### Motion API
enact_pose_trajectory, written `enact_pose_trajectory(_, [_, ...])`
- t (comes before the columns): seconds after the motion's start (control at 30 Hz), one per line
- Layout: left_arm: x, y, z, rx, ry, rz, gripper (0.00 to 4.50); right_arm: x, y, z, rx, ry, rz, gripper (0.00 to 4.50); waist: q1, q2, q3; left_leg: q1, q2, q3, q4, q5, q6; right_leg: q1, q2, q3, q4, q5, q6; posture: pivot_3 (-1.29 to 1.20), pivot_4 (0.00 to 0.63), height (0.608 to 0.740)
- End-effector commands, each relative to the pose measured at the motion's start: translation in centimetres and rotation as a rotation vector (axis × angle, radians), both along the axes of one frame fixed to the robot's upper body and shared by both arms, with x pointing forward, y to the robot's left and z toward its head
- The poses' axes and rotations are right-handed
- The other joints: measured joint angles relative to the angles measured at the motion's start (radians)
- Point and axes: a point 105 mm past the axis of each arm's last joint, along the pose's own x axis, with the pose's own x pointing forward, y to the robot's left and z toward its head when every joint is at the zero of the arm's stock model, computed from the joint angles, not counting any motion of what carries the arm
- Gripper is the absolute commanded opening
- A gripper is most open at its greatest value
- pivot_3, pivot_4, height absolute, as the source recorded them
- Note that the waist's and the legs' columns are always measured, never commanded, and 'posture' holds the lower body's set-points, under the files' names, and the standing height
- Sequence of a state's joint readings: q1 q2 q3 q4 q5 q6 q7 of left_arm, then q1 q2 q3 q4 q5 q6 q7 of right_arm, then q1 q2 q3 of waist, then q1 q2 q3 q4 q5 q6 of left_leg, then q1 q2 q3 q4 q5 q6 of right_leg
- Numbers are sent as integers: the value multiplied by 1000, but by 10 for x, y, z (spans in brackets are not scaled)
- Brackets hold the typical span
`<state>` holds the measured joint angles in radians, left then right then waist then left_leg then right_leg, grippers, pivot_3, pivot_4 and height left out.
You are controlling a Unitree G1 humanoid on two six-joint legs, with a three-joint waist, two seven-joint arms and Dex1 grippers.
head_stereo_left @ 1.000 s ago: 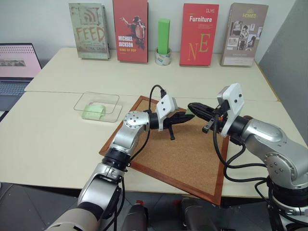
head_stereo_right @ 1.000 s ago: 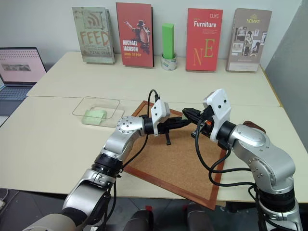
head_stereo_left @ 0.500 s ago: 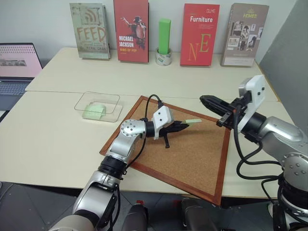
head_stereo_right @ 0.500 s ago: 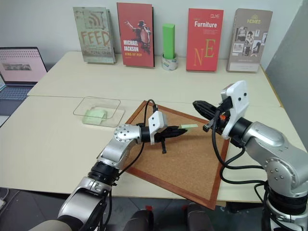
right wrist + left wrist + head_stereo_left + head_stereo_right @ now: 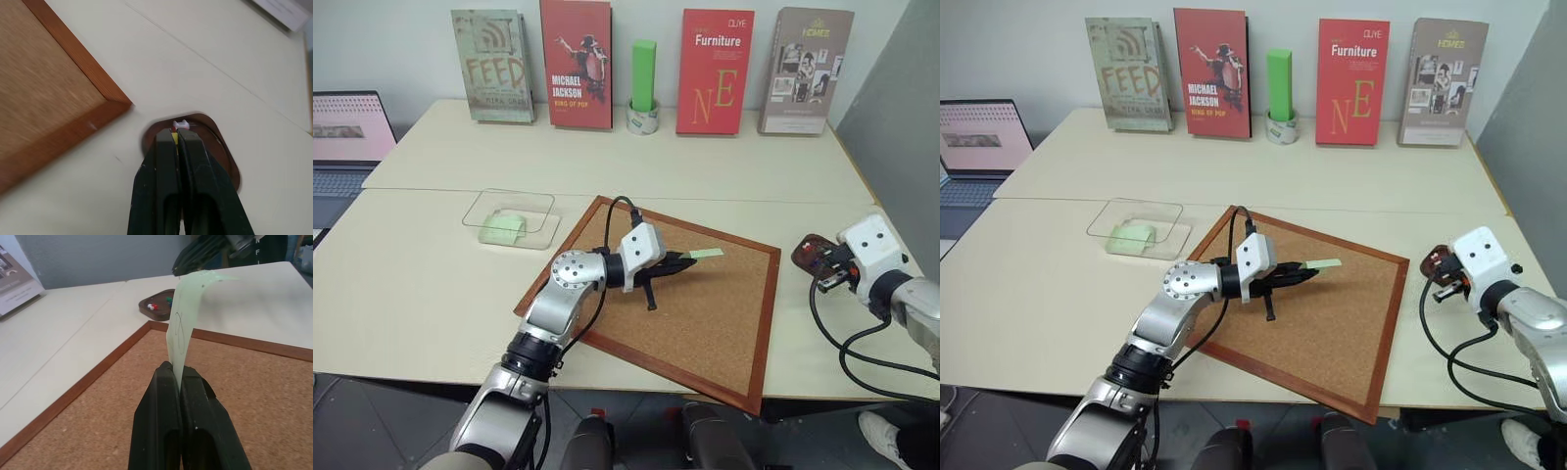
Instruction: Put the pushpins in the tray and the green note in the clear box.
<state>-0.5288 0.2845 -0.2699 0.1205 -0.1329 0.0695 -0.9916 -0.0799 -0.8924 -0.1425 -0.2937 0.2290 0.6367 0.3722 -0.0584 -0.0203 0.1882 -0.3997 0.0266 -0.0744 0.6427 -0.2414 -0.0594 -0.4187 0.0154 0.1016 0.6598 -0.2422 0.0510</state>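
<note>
- Left wrist view shows the left claw (image 5: pixel 177 374) pinched shut on the green note (image 5: pixel 185 318), which stands up from between the fingers and curls over at its free end.
- From the head views, that claw (image 5: pixel 690 258) hangs over the cork board (image 5: pixel 715 323) with the slip sticking out ahead of it toward the robot's right. The clear box (image 5: pixel 509 217) sits on the counter (image 5: pixel 431 274) well apart, off the board's left corner, with a pale green pad (image 5: pixel 501 227) already lying inside it.
- Right wrist view has the right claw (image 5: pixel 177 136) closed, with a small yellow thing nipped between the tips, probably a pushpin. It is poised right over the tray (image 5: pixel 222 147), and a white-and-red pin (image 5: pixel 181 125) shows just past the fingertips.
- The tray (image 5: pixel 813 253) lies on the counter just off the board's right edge. In the left wrist view it holds several small pins (image 5: pixel 155 306), red, white and green among them.
- Step in hand, as I judge it: dropping a pin into the tray while the note waits in the other claw.
- Next, the right claw should part its fingers over the dish. The left arm then needs to carry the slip across to the box and let go above its open top.
</note>
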Motion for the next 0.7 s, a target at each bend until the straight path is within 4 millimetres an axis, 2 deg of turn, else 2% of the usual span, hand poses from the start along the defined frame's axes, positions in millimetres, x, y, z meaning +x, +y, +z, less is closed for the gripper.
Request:
enact_pose_trajectory(0.03, [-4, -2, 10, -10, -43, -4, 26, 7, -12, -3, -73, -23, -11, 0, 0, 0, 0, 0, 0, 0, 0, 0, 0, 0, 0, 0, 0, 0, 0, 0, 150, 740])
enact_pose_trajectory(0.07, [-4, -2, 10, -9, -43, -3, 26, 9, -15, -9, -84, -8, -15, 0, 0, 0, 0, 0, 0, 0, 1, 0, 0, 0, 0, 0, 0, 0, 0, 0, 150, 740])
enact_pose_trajectory(0.13, [-4, -2, 10, -7, -44, -1, 0, 13, -19, -17, -98, 3, -20, 458, 0, 0, 0, 0, 0, 0, 1, 0, 0, 0, 0, 0, 0, 0, 0, 0, 150, 740])
enact_pose_trajectory(0.17, [-4, -1, 9, -6, -44, 0, 0, 14, -21, -19, -99, 4, -26, 512, 0, 0, 0, 0, 0, 0, 1, 0, 0, 0, 0, 0, 0, 0, 1, 0, 150, 740])
enact_pose_trajectory(0.33, [-5, -1, 8, -2, -44, 2, 0, 20, -23, -23, -85, -4, -36, 1599, 0, 0, 0, 0, 0, 0, 1, 0, 0, 0, 0, 0, 0, 0, 1, 0, 150, 740])
enact_pose_trajectory(0.6, [-3, 3, 8, -1, -41, 18, 0, 21, -24, -14, -75, -29, -43, 3239, 1, 0, 0, 0, 0, 0, 1, 0, 0, 1, 0, 0, 1, 0, 1, 0, 150, 740])
enact_pose_trajectory(0.7, [-1, 5, 9, -9, -41, 40, 0, 18, -22, 6, -73, -77, -30, 3860, 1, 0, 0, 0, 0, 0, 1, 0, 0, 1, 0, 0, 1, 1, 1, 0, 150, 740])
